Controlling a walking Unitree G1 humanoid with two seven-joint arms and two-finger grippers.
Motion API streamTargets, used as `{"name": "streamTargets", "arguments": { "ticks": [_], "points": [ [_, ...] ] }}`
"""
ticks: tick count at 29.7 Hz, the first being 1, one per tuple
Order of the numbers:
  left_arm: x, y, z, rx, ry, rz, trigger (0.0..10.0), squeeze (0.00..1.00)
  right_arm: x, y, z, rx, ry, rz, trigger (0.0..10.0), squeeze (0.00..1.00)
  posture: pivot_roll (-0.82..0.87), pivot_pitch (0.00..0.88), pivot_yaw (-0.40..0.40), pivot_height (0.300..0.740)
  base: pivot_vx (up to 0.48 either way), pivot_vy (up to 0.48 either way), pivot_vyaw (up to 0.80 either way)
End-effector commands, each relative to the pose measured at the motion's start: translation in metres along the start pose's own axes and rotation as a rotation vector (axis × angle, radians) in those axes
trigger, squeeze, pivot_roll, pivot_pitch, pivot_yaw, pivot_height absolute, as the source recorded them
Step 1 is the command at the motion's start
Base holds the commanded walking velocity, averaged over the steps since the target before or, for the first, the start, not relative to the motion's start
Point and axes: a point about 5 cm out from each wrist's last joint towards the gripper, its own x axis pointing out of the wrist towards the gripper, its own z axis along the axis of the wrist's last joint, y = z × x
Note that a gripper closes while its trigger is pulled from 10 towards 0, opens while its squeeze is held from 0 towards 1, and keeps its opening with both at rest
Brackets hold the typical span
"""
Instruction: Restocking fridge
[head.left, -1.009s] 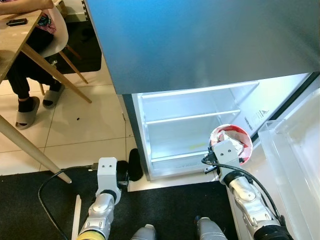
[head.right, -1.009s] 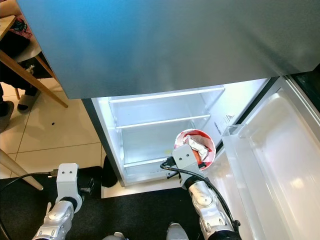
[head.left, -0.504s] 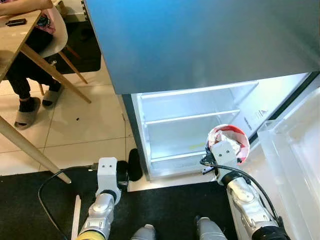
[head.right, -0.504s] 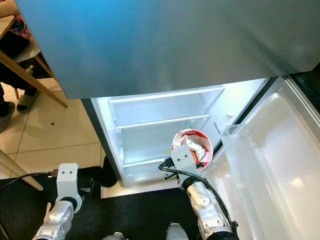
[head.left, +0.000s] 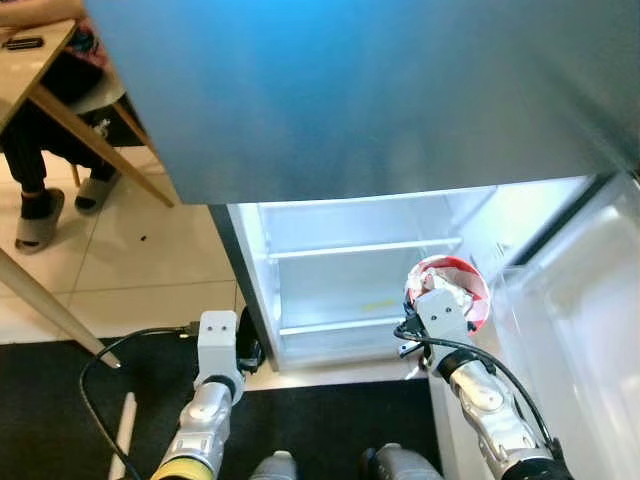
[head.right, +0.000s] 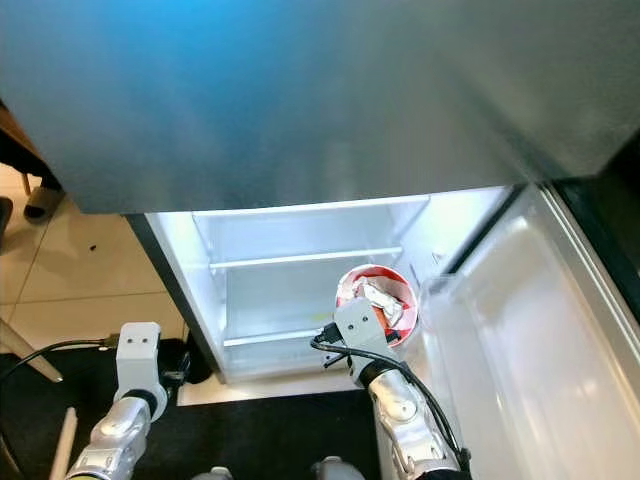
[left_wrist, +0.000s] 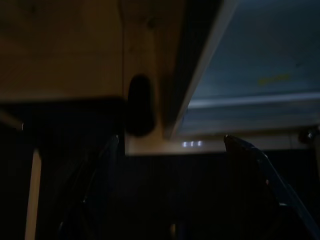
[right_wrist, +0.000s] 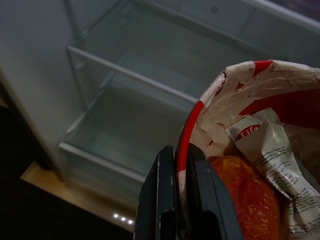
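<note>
Right gripper (right_wrist: 180, 200) pinches the red cup's (head.left: 448, 290) rim in front of the open fridge (head.left: 360, 280); left gripper (left_wrist: 170, 150) hangs spread beside the fridge.

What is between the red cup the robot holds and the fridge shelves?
Nothing: in the right wrist view, bare air separates the red cup, pinched by the right gripper, from the glass shelves.

The right gripper (right_wrist: 181, 200) has seemingly carried the cup (head.left: 447, 290) slightly fridgeward.

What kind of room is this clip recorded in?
Probably a home kitchen or dining area: an open fridge with bare glass shelves, a tiled floor, and a wooden table with a person seated.
</note>
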Motion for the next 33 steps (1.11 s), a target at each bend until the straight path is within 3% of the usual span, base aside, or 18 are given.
{"name": "streamTargets", "arguments": {
  "ticks": [1,24,33],
  "points": [
    [-0.002,0.001,-0.007,0.011,0.029,0.004,10.0,0.00,-0.002,-0.006,0.000,0.000,-0.014,-0.028,10.0,0.00,-0.07,0.204,-0.021,0.727,0.247,-0.262,0.00],
    [-0.002,0.000,-0.004,0.002,0.007,-0.011,10.0,0.00,-0.003,-0.005,0.001,-0.002,-0.023,-0.017,10.0,0.00,-0.07,0.204,-0.019,0.727,0.000,0.000,0.00],
    [-0.002,0.000,-0.004,0.004,0.005,-0.015,10.0,0.00,0.001,-0.006,0.019,0.000,-0.089,-0.032,10.0,0.00,-0.06,0.204,-0.015,0.727,0.000,0.000,0.00]
  ]
}}
